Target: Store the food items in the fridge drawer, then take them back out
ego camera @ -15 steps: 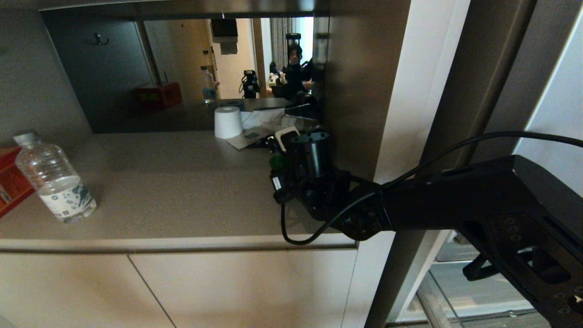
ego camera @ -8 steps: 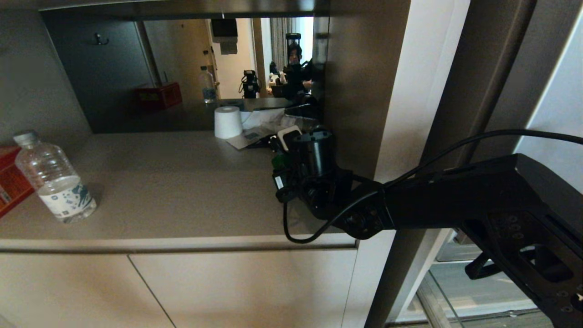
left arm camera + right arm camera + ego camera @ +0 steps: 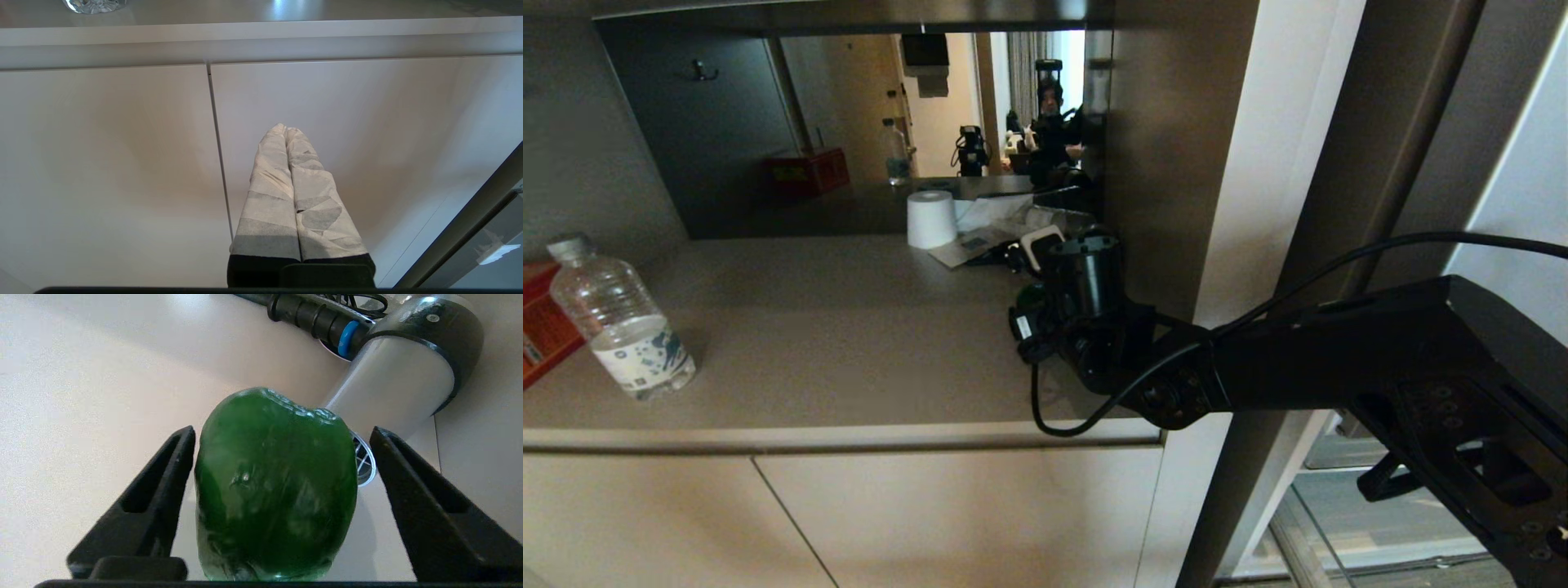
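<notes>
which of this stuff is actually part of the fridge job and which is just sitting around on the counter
Part of the job:
- green bell pepper, on the counter between the open right gripper fingers
- fridge drawer glass, low on the right

Just lying about:
- hair dryer
- white paper roll
- water bottle
- red box

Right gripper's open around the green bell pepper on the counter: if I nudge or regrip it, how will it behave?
The green bell pepper has a glossy skin, so it may slip in the open right gripper. Its rounded, lobed body could rock or roll toward the hair dryer. It looks stiff, probably hollow and light.
</notes>
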Robot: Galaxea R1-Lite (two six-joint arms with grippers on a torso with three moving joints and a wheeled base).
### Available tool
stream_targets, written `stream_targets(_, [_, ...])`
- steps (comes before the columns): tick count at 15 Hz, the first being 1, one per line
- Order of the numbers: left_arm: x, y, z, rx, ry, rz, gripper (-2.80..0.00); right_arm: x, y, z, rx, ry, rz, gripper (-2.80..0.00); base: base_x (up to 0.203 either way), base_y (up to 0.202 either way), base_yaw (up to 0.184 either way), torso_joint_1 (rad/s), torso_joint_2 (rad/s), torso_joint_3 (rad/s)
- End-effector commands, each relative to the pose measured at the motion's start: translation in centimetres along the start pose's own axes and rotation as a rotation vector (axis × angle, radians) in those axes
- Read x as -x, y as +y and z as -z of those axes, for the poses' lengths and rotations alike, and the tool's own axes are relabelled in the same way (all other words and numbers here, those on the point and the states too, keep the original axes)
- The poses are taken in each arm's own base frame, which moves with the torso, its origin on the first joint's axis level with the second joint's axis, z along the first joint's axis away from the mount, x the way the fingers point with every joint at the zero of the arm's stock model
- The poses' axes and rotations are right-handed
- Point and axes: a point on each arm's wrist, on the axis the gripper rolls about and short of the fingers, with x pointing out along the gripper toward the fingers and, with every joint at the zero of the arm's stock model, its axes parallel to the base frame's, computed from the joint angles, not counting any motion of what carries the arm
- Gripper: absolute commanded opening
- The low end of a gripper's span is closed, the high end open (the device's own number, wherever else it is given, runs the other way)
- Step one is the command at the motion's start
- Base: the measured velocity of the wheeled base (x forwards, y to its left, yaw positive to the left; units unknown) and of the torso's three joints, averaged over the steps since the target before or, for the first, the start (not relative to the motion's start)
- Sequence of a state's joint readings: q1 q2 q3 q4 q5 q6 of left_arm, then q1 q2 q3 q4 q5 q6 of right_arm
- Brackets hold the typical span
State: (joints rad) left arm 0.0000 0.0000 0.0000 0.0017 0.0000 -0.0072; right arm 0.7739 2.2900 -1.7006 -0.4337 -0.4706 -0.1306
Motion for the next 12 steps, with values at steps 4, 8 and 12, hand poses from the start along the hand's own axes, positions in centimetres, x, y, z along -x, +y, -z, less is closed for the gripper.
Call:
stream_targets(4, [0.0,0.0,0.0,0.0,0.0,0.0,-2.8,0.5,0.0,-0.9,-0.014,-0.026,-0.004,0.0,0.0,0.0,0.0,0.0,0.0,0.0])
stream_targets(8, [0.0,0.0,0.0,0.0,0.0,0.0,-2.8,4.3,0.6,-4.5,-0.04,-0.121,-0.048,0.0,0.0,0.0,0.0,0.0,0.0,0.0])
stream_targets(12, [0.0,0.0,0.0,0.0,0.0,0.0,-2.8,11.2,1.2,-6.1,-0.02,-0.13,-0.148,-2.8,0.0,0.0,0.0,0.0,0.0,0.0])
